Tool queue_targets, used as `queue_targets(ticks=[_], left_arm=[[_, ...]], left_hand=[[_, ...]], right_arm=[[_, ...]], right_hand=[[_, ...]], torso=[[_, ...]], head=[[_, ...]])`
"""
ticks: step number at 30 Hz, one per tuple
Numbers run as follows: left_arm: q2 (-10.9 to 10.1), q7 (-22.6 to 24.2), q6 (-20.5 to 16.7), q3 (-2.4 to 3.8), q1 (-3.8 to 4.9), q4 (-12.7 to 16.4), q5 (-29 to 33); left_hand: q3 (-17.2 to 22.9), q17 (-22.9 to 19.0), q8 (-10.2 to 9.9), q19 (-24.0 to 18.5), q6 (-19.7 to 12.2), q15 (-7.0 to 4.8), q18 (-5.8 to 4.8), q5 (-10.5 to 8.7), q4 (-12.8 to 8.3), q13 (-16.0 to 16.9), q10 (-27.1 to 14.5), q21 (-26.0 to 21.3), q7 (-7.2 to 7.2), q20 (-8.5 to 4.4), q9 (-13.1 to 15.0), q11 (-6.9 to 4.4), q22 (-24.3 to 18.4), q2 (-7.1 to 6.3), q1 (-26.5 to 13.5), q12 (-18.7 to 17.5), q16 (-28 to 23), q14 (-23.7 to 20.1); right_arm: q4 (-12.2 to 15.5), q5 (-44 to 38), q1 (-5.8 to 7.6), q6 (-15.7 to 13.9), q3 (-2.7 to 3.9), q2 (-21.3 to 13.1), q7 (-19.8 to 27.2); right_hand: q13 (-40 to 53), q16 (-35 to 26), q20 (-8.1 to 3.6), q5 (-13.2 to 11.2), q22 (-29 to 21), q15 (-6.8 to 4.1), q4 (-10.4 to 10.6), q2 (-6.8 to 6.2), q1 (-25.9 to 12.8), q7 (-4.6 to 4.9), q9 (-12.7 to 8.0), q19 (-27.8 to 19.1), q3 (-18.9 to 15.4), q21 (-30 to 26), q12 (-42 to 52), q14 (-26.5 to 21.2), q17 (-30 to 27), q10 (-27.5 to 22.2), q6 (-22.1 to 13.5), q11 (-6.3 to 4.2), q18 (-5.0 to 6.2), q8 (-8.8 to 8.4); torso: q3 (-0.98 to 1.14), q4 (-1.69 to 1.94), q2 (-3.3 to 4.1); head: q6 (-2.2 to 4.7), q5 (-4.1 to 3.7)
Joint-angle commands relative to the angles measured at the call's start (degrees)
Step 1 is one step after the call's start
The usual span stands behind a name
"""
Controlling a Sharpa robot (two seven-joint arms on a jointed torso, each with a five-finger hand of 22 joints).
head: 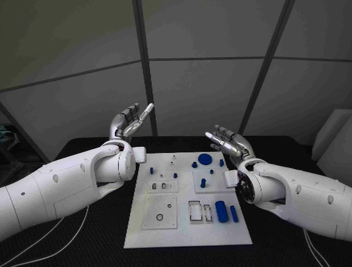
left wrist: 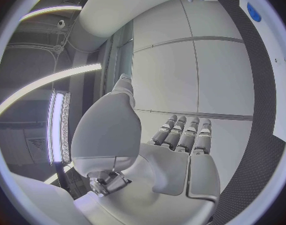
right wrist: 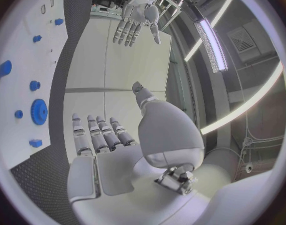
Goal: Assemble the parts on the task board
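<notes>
Task board (head: pixel 188 236): white plate, lying flat in the middle of the black worktop (head: pixel 280 146), between the two arms.

Parts on the board: blue disc (head: pixel 204 159) near the far edge; small blue pieces around it; blue bar (head: pixel 221 211) and a slimmer blue bar (head: pixel 234 213) side by side toward the right near corner, beside a white framed recess (head: pixel 196 211). Square plate with a ring mark (head: pixel 160 212) sits at the left near side.

Left hand (head: pixel 130 122): raised above the worktop, left of the board, fingers spread, holding nothing.

Right hand (head: pixel 228 143): raised beside the board's far right corner, fingers apart, holding nothing.

Obstructions: none over the board.

Right wrist view: gear-toothed blue disc (right wrist: pixel 39 111) and the left hand (right wrist: pixel 138 19) opposite.

Left wrist view: board edge with a blue piece (left wrist: pixel 254 12).

Legible writing: none.
</notes>
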Motion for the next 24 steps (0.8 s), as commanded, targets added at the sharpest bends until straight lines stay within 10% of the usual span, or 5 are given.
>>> queue_targets(ticks=[1,5,10,18,24], left_arm=[[0.1,2.2,3.4,0.08,0.13,-0.2,1.0],[0.1,2.2,3.4,0.08,0.13,-0.2,1.0],[-3.1,2.1,5.3,0.06,0.13,2.0,1.3],[-5.7,2.4,7.2,0.05,0.08,5.3,1.2],[-8.8,2.0,8.4,0.04,0.01,10.2,1.2]], left_hand=[[-0.1,0.2,0.5,0.5,1.3,0.13,-6.77,0.49,0.9,0.2,1.2,0.6,3.7,0.87,0.2,1.0,0.2,-0.48,2.8,0.3,0.4,1.1],[0.2,0.3,0.6,1.1,1.7,0.21,-5.92,0.43,0.9,0.2,1.8,0.8,4.25,0.84,0.3,1.58,0.3,-0.18,2.9,0.4,0.5,1.6],[2.2,0.7,1.1,3.4,4.5,1.04,-4.9,-0.17,0.8,0.5,5.3,1.7,5.3,1.08,0.6,2.74,0.8,1.7,4.3,0.9,1.4,6.3],[6.6,1.7,3.2,15.5,16.9,0.18,-3.67,-1.53,0.3,1.2,17.3,6.9,6.08,0.92,1.6,4.76,3.3,6.6,7.7,1.9,4.2,21.7],[7.4,2.1,4.4,26.8,25.6,-1.37,-2.18,-1.89,-0.7,1.7,28.1,12.2,6.21,0.81,2.0,3.47,5.5,8.52,9.0,2.8,6.1,30.1]], right_arm=[[-1.2,-6.6,-0.03,9.2,0.36,0.6,-4.7],[-1.7,-7.4,-0.08,10.3,0.53,0.9,-5.4],[-4.0,-28.2,1.3,6.5,0.55,-1.0,-3.6],[-5.5,-44.1,4.34,7.7,0.55,-1.3,-8.0],[-6.4,-55.6,6.78,10.4,0.55,-1.5,-12.7]], right_hand=[[1.0,2.0,0.57,-0.9,1.7,1.55,-2.9,0.85,7.5,6.6,1.0,10.4,1.3,3.3,1.9,13.8,1.1,12.3,10.3,1.97,2.8,1.83],[1.9,4.1,0.58,-0.6,2.5,1.26,-4.9,1.06,10.7,6.14,1.9,17.0,1.9,5.7,4.1,27.7,1.8,27.2,20.8,1.82,4.79,3.6],[1.6,4.8,0.33,0.1,2.7,-0.76,-6.4,0.83,12.4,4.99,2.4,21.1,3.1,7.6,4.9,34.9,1.6,35.7,34.2,-0.23,6.44,5.32],[1.5,5.0,-1.36,1.1,2.7,-2.89,-7.6,-0.95,12.1,3.65,2.0,26.0,6.6,9.6,3.4,42.3,1.8,42.0,39.3,-1.95,6.6,4.27],[1.6,5.9,-3.04,1.6,3.2,-4.62,-7.8,-2.68,11.1,2.84,2.0,29.8,8.9,11.7,2.5,47.8,2.5,45.1,41.4,-3.0,6.64,3.82]], torso=[[0.0,-0.02,0.01],[0.0,-0.02,0.01],[-0.11,0.14,1.46],[0.0,0.8,3.09],[-0.27,1.41,4.78]], head=[[0.0,0.0],[0.0,0.0],[-0.86,0.16],[-0.69,-0.57],[-0.13,-1.44]])
